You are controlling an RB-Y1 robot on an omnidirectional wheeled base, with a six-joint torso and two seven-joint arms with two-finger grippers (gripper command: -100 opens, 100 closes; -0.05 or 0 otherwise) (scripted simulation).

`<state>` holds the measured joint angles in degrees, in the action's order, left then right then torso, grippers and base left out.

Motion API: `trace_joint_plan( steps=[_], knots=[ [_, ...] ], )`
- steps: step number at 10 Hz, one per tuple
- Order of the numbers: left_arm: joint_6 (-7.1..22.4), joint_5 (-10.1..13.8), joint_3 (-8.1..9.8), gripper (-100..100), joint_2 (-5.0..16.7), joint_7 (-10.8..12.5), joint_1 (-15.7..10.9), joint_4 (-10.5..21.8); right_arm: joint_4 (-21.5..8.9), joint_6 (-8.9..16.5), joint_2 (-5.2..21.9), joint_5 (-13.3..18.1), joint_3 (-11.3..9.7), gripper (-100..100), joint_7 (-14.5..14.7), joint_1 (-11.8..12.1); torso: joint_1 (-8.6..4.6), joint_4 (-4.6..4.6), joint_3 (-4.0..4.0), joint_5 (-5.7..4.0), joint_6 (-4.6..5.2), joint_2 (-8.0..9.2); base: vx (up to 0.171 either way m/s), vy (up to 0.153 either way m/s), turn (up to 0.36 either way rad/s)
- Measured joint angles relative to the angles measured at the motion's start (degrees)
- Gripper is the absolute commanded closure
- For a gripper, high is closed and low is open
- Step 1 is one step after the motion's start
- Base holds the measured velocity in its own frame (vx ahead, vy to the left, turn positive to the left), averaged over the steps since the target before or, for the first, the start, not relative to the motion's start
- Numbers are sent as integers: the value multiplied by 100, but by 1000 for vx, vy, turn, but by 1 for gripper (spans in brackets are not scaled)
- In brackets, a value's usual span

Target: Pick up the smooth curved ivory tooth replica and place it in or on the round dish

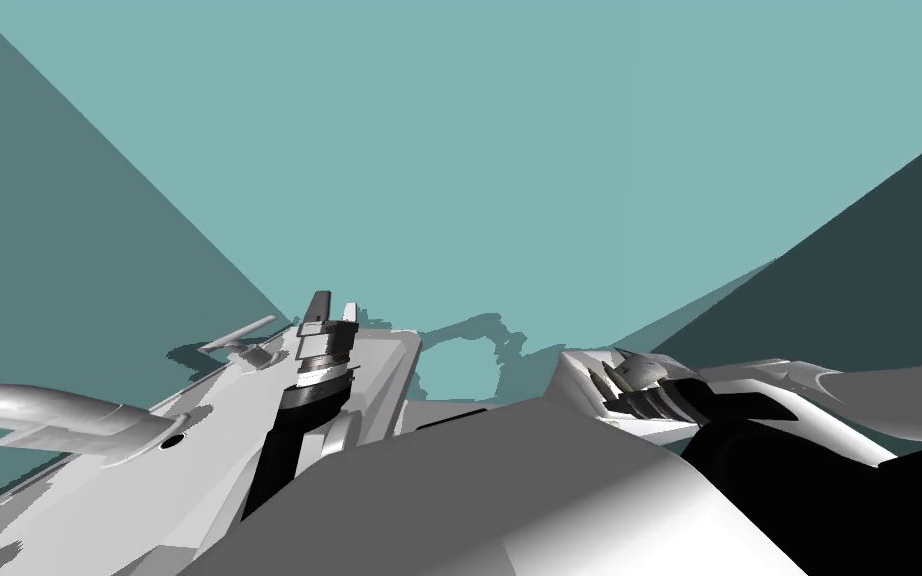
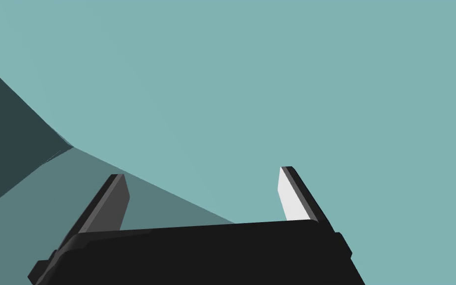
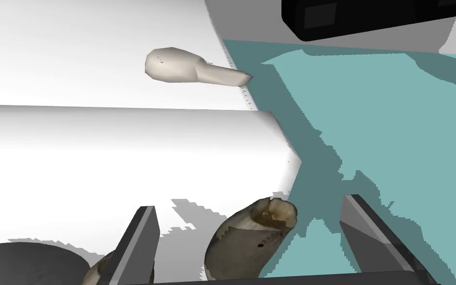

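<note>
In the right wrist view a curved tan-brown tooth point(image 3: 247, 242) with a hollow end lies at the edge of a white surface point(image 3: 123, 158). It sits between the fingers of my right gripper point(image 3: 254, 232), which is open and not touching it. Past the surface's edge, a paler, smooth ivory knob point(image 3: 187, 67) with a bulbous end and a thin stem sticks out of the white cabinet's side. A dark grey rounded thing point(image 3: 19, 262) shows partly beside one finger point(image 3: 138, 242), with another brownish piece point(image 3: 96, 272) against it. My left gripper point(image 2: 202, 198) is open and faces a teal wall.
A teal floor point(image 3: 395, 148) drops away beyond the white surface's edge. A dark box point(image 3: 370, 17) sits past the pale knob. In the head view the left gripper point(image 1: 334, 312) is raised over a white surface point(image 1: 129, 470), and the right gripper point(image 1: 629, 372) points down.
</note>
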<state>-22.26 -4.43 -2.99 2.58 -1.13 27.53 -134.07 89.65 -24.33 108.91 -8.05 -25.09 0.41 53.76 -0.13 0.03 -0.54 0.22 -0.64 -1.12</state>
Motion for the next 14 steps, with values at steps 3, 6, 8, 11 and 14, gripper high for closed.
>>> trace_joint_plan(
  steps=[3, 6, 8, 11, 14],
  knots=[
    [0, 0, 0, 0, 0, 0, 0, 0, -140, 26, 258, 270, -82, -100, -270, -44, -1, 1, 2, 0, 0, 4, 65, 14, 58],
    [0, 0, 0, 0, 0, 0, -1, 0, -160, 52, 161, 287, -100, -100, -240, -55, -8, 10, 22, -3, 3, 37, 2, 2, 35],
    [0, 0, 0, 0, 0, 0, -1, 0, -258, 101, -119, 524, -102, -100, -291, -105, -9, 11, 25, -3, 4, 43, -4, 2, 47],
    [0, 0, 0, 0, 0, 0, -1, 0, -307, 143, -297, 549, -147, 100, -227, -136, -8, 11, 24, -2, 4, 41, -1, 0, 5],
    [0, 0, 0, 0, 0, 0, -1, 0, -306, 140, -300, 545, -149, 100, -239, -135, -12, 11, 24, -4, -1, 41, 0, 0, 0]
  ],
)
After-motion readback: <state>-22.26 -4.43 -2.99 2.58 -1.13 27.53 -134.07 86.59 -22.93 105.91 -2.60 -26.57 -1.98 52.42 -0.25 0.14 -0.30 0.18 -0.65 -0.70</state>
